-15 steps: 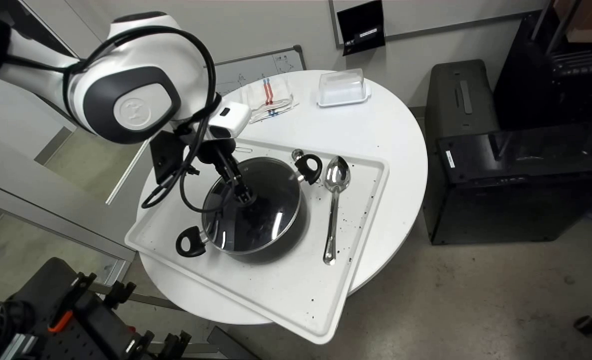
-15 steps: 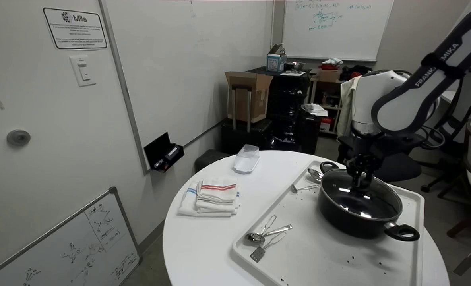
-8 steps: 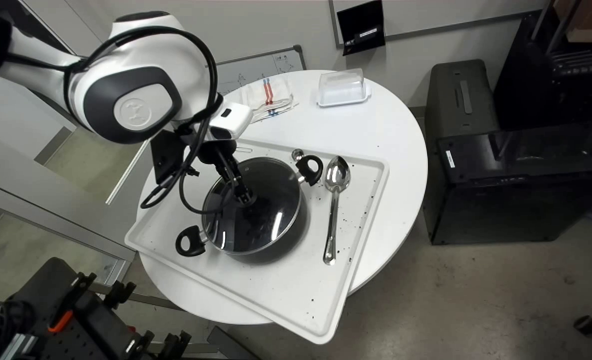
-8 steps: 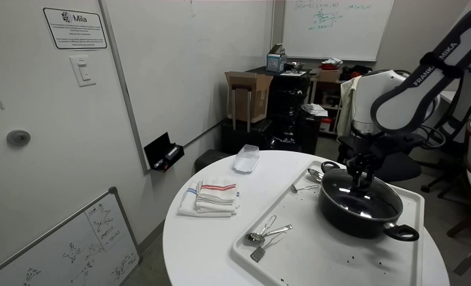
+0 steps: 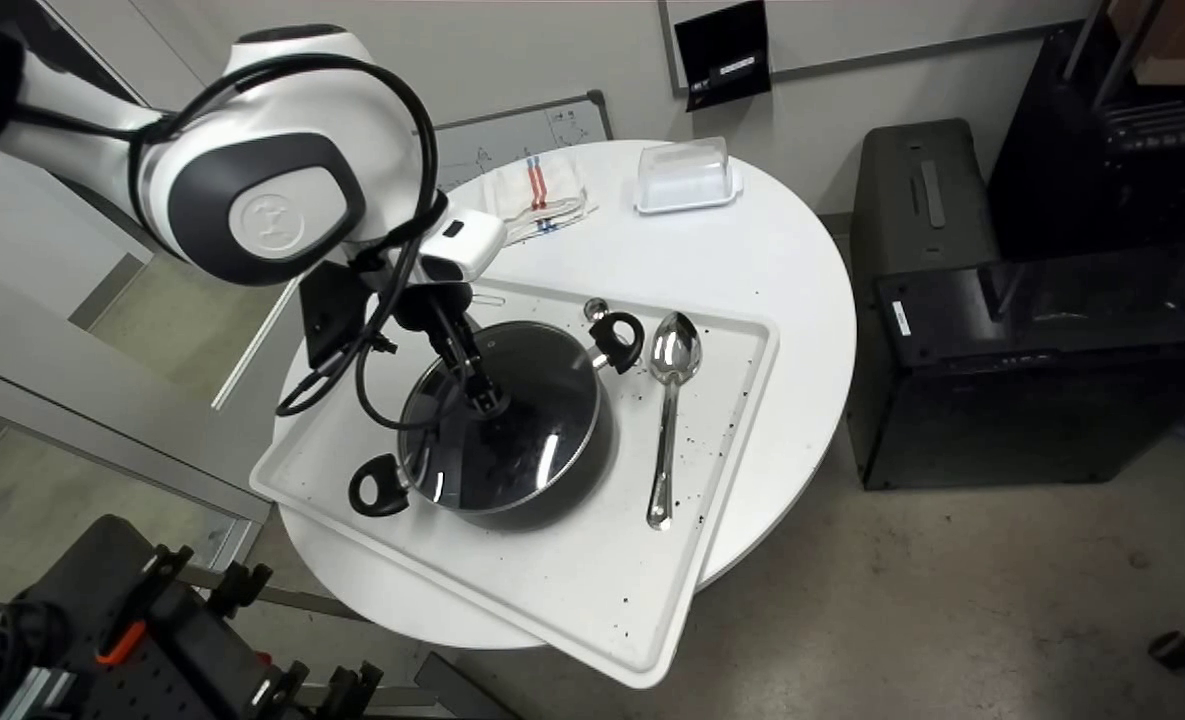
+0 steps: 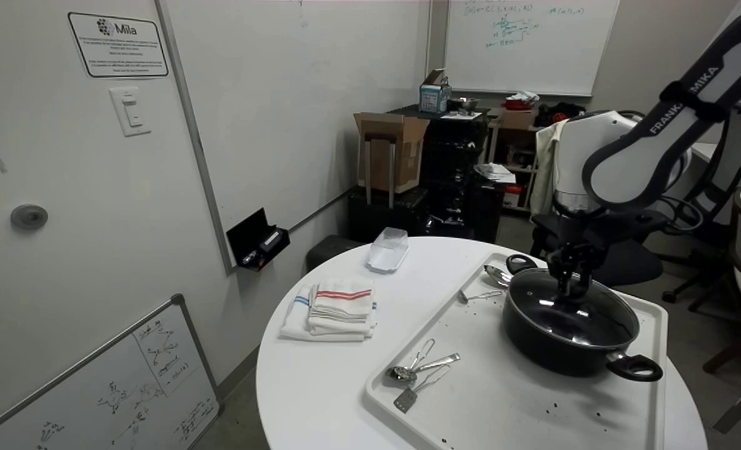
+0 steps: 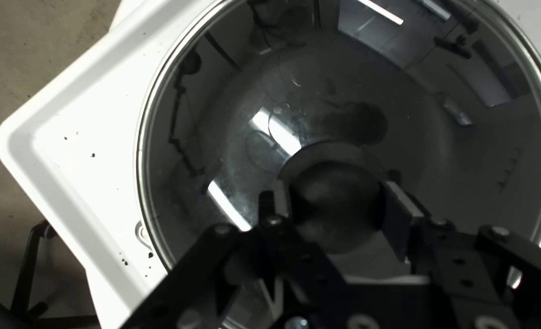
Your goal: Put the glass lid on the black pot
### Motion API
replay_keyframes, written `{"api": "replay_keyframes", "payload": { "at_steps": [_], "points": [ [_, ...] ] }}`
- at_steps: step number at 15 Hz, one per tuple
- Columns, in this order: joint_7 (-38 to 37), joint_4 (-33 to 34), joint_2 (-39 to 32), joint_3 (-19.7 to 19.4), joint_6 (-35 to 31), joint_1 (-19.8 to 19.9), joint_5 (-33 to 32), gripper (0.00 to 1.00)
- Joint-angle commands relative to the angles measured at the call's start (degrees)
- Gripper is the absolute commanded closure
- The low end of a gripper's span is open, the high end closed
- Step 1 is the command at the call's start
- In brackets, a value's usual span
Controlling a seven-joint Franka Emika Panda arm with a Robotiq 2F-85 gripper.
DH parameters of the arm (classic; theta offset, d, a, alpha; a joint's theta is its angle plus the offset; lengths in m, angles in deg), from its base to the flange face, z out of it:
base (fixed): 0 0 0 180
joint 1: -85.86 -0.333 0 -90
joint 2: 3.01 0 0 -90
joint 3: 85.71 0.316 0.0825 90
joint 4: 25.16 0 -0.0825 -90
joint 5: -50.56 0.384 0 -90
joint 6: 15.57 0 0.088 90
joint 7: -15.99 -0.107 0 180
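Note:
The glass lid (image 5: 542,380) lies over the black pot (image 5: 567,492), its metal rim along the pot's rim; it also shows in an exterior view (image 6: 601,315) and fills much of the wrist view (image 7: 416,114). The pot (image 6: 548,350) stands on the tray, with one loop handle (image 6: 634,367) at the near right and one at the far left. My gripper (image 5: 487,400) points down at the lid's centre. In the wrist view its fingers (image 7: 336,201) touch the dark knob (image 7: 336,230) on both sides. The pot's inside shows only dimly through the glass.
The white tray (image 5: 592,570) sits on a round white table (image 6: 326,375). A large silver spoon (image 5: 667,430) lies beside the pot. Several small metal utensils (image 6: 417,372) lie on the tray. Folded cloths (image 6: 342,309) and a clear-topped butter dish (image 6: 388,250) stand on the table.
The pot, the lid and my gripper have shifted slightly together, a little left and down in one exterior view and slightly right in another. The fingers stay at the knob.

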Motion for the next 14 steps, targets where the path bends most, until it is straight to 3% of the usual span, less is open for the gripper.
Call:
{"api": "replay_keyframes", "payload": {
  "at_steps": [1,3,4,5,8,14],
  "points": [
    [0.6,0.7,0.7,-0.4,2.6,-0.2,0.9,0.75],
    [0.2,0.9,0.4,-0.7,2.9,-0.4,0.7,0.75],
    [-0.3,0.7,0.4,-1.1,2.7,-0.8,0.4,0.25],
    [-0.8,0.3,0.7,-1.4,2.2,-1.2,0.0,0.23],
    [-2.1,-0.9,1.9,-2.9,0.5,-2.7,-1.5,0.03],
    [-2.7,-5.0,6.6,-4.7,-1.4,-5.6,-4.8,0.0]
  ]
}}
